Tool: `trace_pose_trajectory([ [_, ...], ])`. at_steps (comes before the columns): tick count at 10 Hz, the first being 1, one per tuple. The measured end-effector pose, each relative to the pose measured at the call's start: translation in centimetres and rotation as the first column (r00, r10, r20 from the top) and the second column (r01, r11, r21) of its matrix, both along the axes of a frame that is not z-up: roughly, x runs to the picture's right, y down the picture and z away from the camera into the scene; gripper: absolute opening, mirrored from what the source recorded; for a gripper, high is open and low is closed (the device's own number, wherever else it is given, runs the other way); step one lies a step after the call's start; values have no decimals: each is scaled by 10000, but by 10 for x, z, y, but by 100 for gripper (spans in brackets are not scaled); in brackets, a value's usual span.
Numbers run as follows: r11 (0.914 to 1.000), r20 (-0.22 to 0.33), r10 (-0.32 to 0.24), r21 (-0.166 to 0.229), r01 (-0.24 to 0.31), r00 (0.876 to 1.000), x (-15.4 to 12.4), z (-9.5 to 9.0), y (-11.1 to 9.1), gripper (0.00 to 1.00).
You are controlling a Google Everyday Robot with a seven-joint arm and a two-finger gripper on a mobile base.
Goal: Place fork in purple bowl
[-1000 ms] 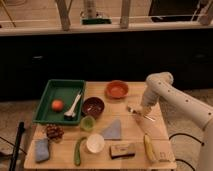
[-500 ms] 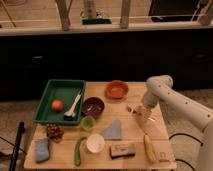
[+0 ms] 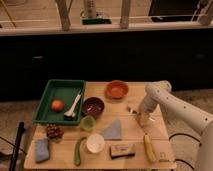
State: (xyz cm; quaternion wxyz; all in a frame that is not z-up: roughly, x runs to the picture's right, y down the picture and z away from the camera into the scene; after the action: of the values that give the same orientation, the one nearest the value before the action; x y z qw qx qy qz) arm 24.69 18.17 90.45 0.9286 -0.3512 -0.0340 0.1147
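The thin silvery fork (image 3: 132,109) lies on the wooden table (image 3: 160,135), right of centre, only partly visible. My gripper (image 3: 141,117) hangs from the white arm (image 3: 158,93) and is low over the table, right over the fork's middle. The dark purple bowl (image 3: 93,106) sits to the left of the fork, about a bowl's width from my gripper, beside the green tray.
An orange-red bowl (image 3: 117,89) stands behind the fork. The green tray (image 3: 50,89) holds a white utensil (image 3: 74,105) and an orange fruit (image 3: 57,105). Near the front are a green cup (image 3: 88,123), grey cloth (image 3: 112,131), white cup (image 3: 95,143), banana (image 3: 149,147) and brown bar (image 3: 122,149).
My gripper has come down and slightly left, from above the table to just over the fork. Nothing else on the table has moved.
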Motion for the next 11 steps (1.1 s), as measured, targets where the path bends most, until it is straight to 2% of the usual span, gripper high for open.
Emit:
trace_pose_trajectory([
  [1,10000,0,0,-4,0,10000,0,0,0,58],
  [2,10000,8,19,36,-19,10000,0,-2,-3,44],
  [6,10000,39,-13,20,13,10000,-1,-9,-11,5],
  [7,10000,70,-62,-75,63,10000,-2,-11,-7,1],
  [11,9999,25,-50,-101,51,10000,1,-12,-8,0],
])
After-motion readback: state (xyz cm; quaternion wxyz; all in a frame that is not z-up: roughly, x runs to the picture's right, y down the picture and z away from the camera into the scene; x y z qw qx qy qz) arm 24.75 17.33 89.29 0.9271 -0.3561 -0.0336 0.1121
